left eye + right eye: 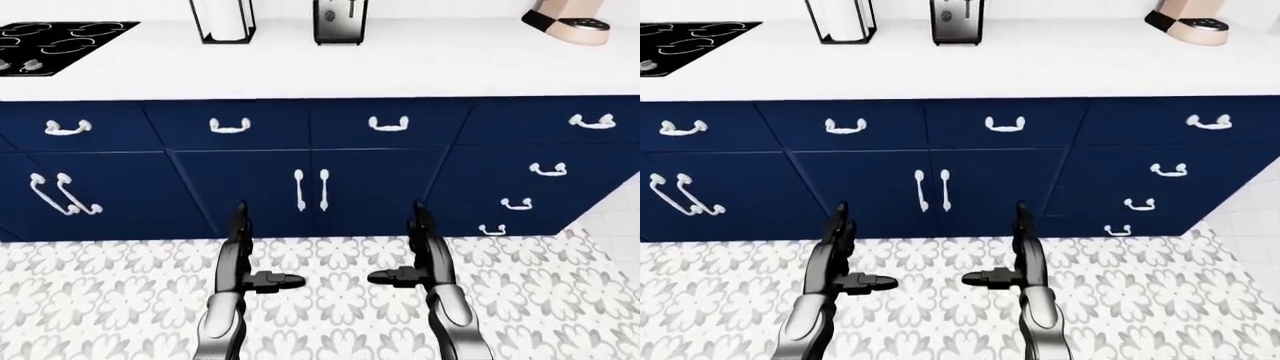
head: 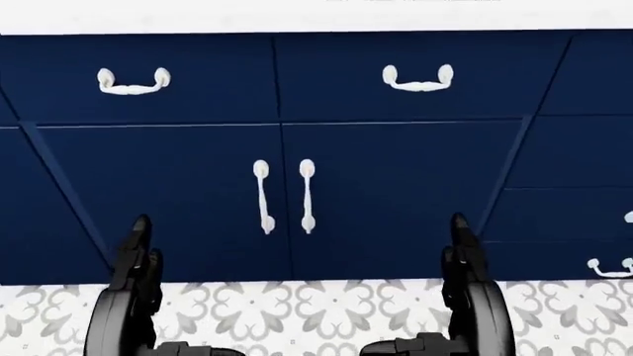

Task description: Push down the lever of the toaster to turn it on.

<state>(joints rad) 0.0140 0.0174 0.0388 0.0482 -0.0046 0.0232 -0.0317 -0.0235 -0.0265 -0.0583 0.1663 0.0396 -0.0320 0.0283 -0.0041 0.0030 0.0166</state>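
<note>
The silver toaster [image 1: 340, 21] stands on the white counter [image 1: 400, 67] at the top middle of the left-eye view, its top cut off by the frame. Its lever does not show clearly. My left hand [image 1: 245, 255] and right hand [image 1: 415, 251] are held low over the patterned floor, far below the counter and apart from the toaster. Both hands are open and empty, fingers pointing up and thumbs turned inward. The head view shows only the counter's edge, the cabinet fronts, the patterned floor and my two hands, the left [image 2: 133, 267] and the right [image 2: 465, 259].
Navy cabinets [image 1: 320, 172] with white handles run under the counter. A paper towel holder [image 1: 222, 21] stands left of the toaster. A black cooktop [image 1: 50, 46] is at far left. A pink and black appliance [image 1: 570, 22] is at top right. Patterned tile floor [image 1: 330, 300] lies below.
</note>
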